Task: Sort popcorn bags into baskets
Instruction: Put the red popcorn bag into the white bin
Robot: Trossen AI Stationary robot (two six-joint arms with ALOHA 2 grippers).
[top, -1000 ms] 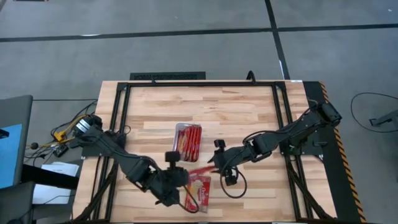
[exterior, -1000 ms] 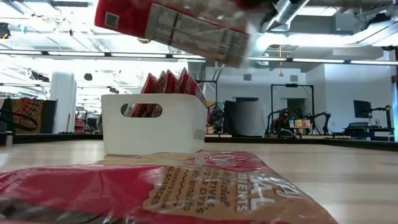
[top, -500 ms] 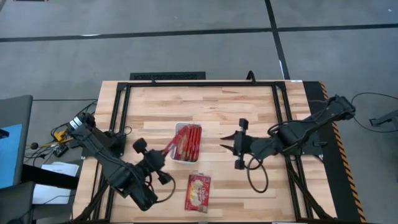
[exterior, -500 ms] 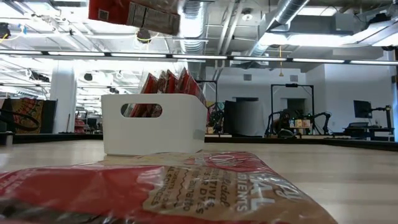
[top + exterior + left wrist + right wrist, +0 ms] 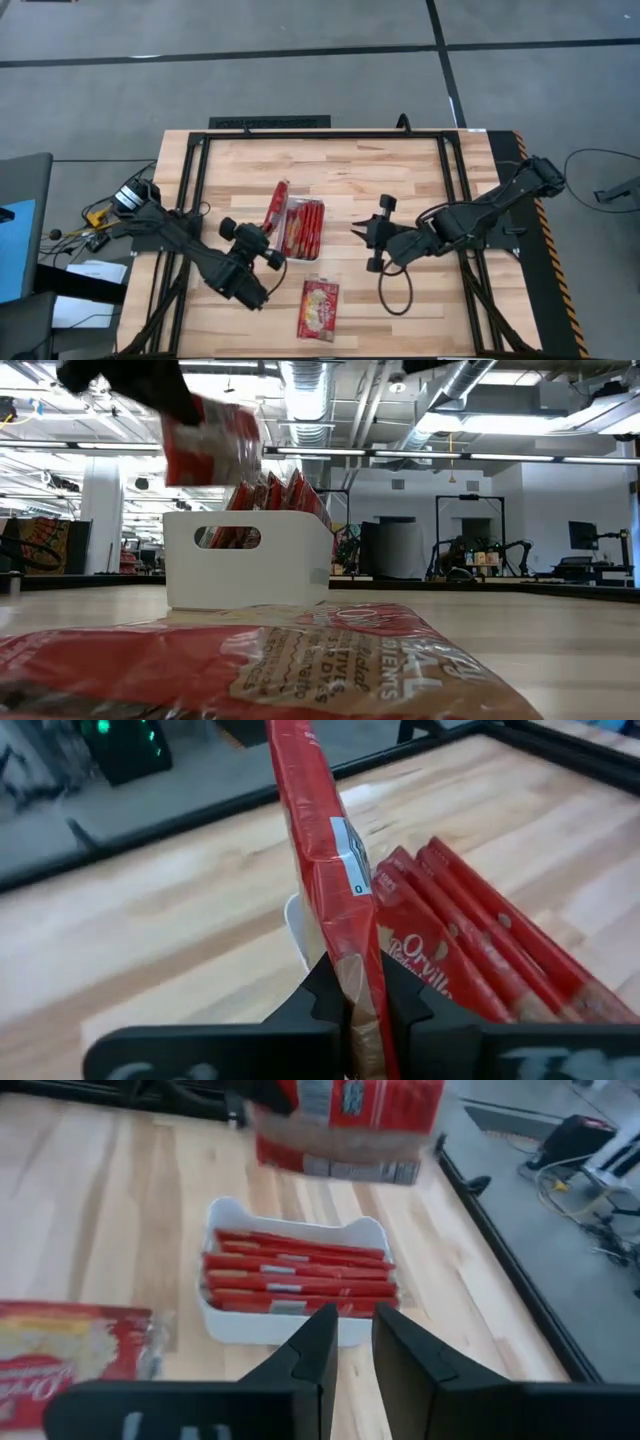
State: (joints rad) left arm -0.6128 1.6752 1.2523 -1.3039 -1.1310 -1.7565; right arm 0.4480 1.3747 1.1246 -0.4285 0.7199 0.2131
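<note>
The left gripper (image 5: 268, 243) was clamped on a bag (image 5: 273, 206) held edge-up above the basket's (image 5: 288, 205) left side. The right gripper (image 5: 358, 228), fingers narrowly apart and empty, hung right of it.

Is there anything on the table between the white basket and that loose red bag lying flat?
No. From above, only bare wood separates the basket from the flat bag.

You have a light wooden table (image 5: 400, 180) edged by a black frame (image 5: 270, 123), standing on a grey floor (image 5: 300, 60) crossed by dark seams. Beyond the table's far side, the room runs deep: a white column (image 5: 100, 525), ceiling ducts (image 5: 310, 385), strip lights, and dark equipment racks (image 5: 465, 540).
</note>
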